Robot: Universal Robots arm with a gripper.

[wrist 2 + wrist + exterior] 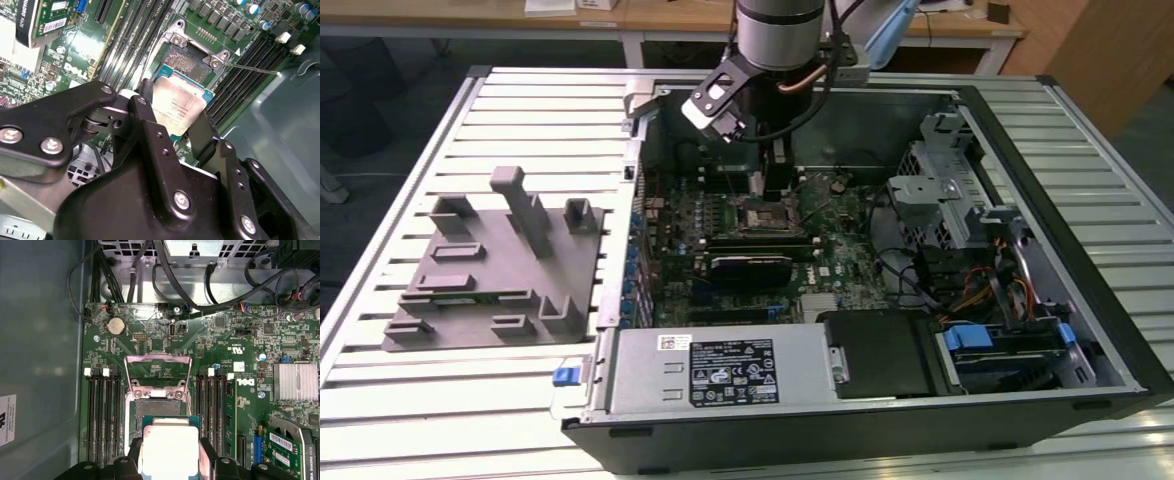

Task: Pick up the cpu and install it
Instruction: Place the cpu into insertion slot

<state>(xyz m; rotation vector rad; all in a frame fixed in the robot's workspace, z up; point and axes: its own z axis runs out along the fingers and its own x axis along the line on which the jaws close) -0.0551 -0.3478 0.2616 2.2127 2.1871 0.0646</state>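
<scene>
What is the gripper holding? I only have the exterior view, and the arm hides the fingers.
Observer: The gripper is shut on the cpu. Its silver top faces up in both wrist views.
Operator: Seated yet?
Observer: No. In the second wrist view the socket has its contact field bare, and the cpu is held off to one side of it, covering only its near edge.
Operator: Socket open?
Observer: Yes. In the first wrist view the load plate is swung back off the socket.
</scene>
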